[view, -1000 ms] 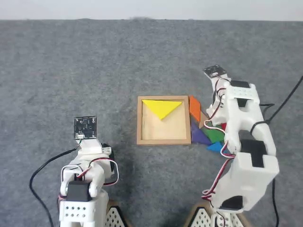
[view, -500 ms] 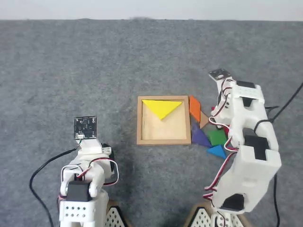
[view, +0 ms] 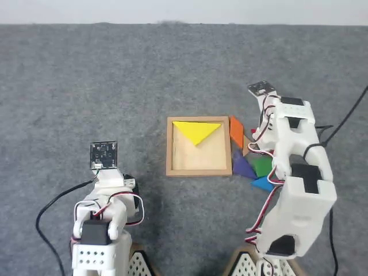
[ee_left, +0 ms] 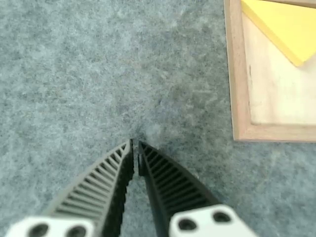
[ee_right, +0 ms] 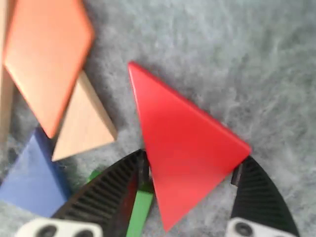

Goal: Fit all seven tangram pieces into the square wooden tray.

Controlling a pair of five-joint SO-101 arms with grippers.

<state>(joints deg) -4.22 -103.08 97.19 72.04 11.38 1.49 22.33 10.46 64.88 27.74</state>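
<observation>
The right gripper [ee_right: 193, 163] is clamping wide across the red triangle [ee_right: 180, 138], sitting among the loose pieces [view: 237, 132] right of the wooden tray [view: 199, 171], and it's looking thin, stiff, light and slick, so squeezing edge-to-corner is probably risking a twist.

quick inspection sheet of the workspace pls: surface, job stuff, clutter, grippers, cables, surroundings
surface: grey mat, nothing spilled
job's things: square wooden tray with the yellow triangle inside, against its far edge; beside the tray, under the right arm, lie the orange parallelogram, plain wooden triangle, purple piece, green piece, blue piece and red triangle
clutter: nothing seen
grippers: left gripper shut and empty, over the mat near the tray; right gripper at the red triangle, grip unclear
cables: wires along the arms; black cable across the mat
surroundings: pale strip beyond the mat
</observation>
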